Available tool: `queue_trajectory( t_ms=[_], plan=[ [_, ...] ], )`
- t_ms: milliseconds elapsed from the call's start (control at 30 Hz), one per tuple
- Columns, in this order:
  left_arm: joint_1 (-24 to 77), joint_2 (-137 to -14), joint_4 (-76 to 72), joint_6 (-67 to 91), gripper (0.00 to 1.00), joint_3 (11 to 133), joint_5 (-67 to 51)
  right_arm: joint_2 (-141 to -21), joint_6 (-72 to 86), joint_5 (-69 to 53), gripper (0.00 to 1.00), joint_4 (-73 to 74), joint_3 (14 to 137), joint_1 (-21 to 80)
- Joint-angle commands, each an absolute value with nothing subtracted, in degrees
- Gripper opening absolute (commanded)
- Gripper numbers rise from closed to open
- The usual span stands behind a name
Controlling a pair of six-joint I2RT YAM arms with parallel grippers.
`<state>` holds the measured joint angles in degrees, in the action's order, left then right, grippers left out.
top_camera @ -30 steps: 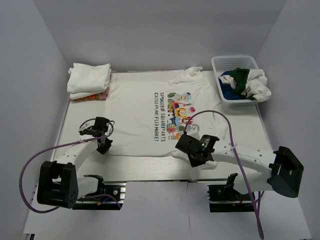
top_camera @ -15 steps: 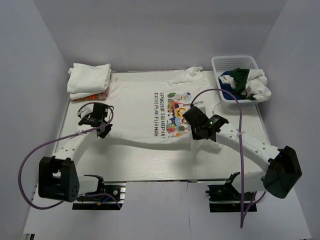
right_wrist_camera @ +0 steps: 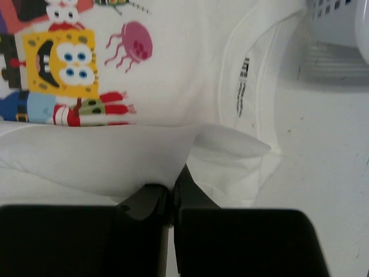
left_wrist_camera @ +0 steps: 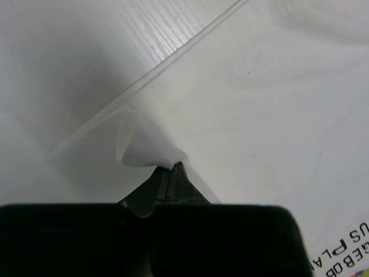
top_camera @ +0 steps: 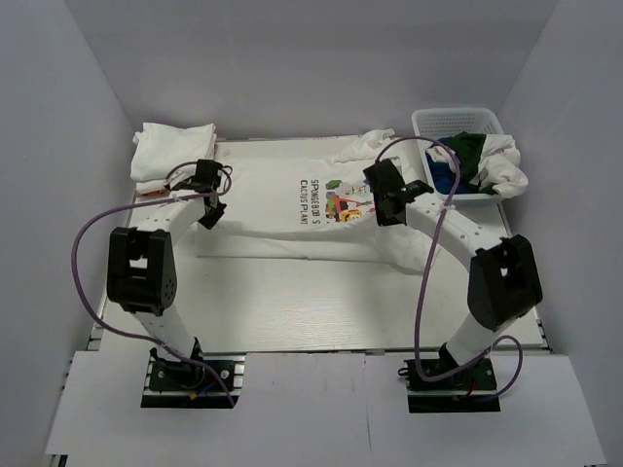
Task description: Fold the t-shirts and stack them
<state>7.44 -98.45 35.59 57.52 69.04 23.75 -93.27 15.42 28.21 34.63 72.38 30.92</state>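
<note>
You have both tools clenched on the near edge of the printed t-shirt (top_camera: 273,199), which is spread across the middle of the white surface (top_camera: 292,311) with its collar (right_wrist_camera: 253,86) toward the basket side. The left tool (top_camera: 207,206) pinches a small curl of white cloth at the shirt's left end; your left wrist camera shows the left tool (left_wrist_camera: 170,169) with its jaws pressed together on that corner of the printed t-shirt (left_wrist_camera: 259,115), held just above the rest of the cloth. The right tool (top_camera: 380,204) grips the same edge near the neck opening; from the right wrist, the right tool (right_wrist_camera: 173,180) is closed on a doubled flap of the printed t-shirt (right_wrist_camera: 173,69), lifted over the cartoon print (right_wrist_camera: 60,63) and just beside the collar. Between the two tools the raised edge lies back over the shirt, covering the near part of the lettering, and a soft fold runs along the side nearest the arm bases. A pile of folded white shirts (top_camera: 173,154) sits at the far left corner, close to the left tool. At the far right, the white lattice basket (top_camera: 428,122) holds a blue shirt (top_camera: 445,170), a dark green shirt (top_camera: 470,154) and a crumpled white shirt (top_camera: 506,167)
</note>
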Motion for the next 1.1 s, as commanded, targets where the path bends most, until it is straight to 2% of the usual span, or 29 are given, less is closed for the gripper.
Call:
queue_trajectory(
  t_ms=[0,133,200,233,267,300,333,367,400,433,467,500,667,767,867,1067],
  plan=[
    [6.59,-101.15,35.86,58.01,0.00,74.16,26.46,-96.84,10.38,26.46,0.00,30.76,78.74,28.13],
    [5.98,-108.26,37.16,59.50,0.00,81.19,28.21,-105.26,2.92,25.40,0.00,27.26,85.14,25.76],
    [5.36,-113.08,39.19,59.50,0.28,87.32,28.21,-109.31,-1.64,23.83,0.00,27.07,87.70,24.70],
    [5.36,-114.42,41.64,58.89,0.47,89.19,28.21,-112.12,-3.32,24.69,0.02,26.37,91.54,24.52],
    [5.36,-115.48,42.70,58.36,0.70,90.86,27.69,-114.85,-6.21,24.87,0.26,26.19,92.89,24.26],
    [5.36,-116.27,43.50,58.36,0.78,93.14,27.69,-116.09,-6.85,25.31,0.41,26.37,94.12,23.91],
    [5.36,-116.89,44.64,58.36,0.82,93.77,27.69,-119.06,-5.81,30.27,0.44,27.67,100.57,23.99],
    [5.36,-116.89,44.65,57.75,0.93,93.78,27.69,-121.35,-5.45,31.28,0.52,29.25,102.46,23.82],
    [5.36,-116.20,44.65,57.05,0.96,93.78,27.16,-122.16,-4.58,31.99,0.72,33.18,104.39,23.82],
    [5.36,-115.41,44.65,57.04,1.00,92.65,27.16,-122.52,-3.79,33.12,0.76,33.92,106.33,23.73],
    [5.36,-113.57,44.13,57.04,1.00,90.81,27.16,-121.21,-2.21,32.96,0.86,34.45,105.56,23.82],
    [5.36,-112.42,43.08,57.04,1.00,89.66,27.16,-119.98,-1.33,32.44,0.90,33.76,104.25,24.17],
    [5.97,-106.09,41.04,55.63,1.00,83.24,26.63,-104.19,8.16,21.74,0.90,24.63,82.56,24.17],
    [6.59,-103.63,39.57,53.18,1.00,80.52,23.83,-98.02,9.23,6.90,0.90,17.07,70.25,24.17],
    [6.59,-102.05,36.66,50.37,1.00,76.14,20.93,-97.03,10.81,4.49,0.90,13.02,66.71,24.17],
    [6.59,-101.95,31.29,46.59,1.00,71.19,17.40,-104.66,11.16,6.68,0.90,11.52,71.35,23.64]
  ],
)
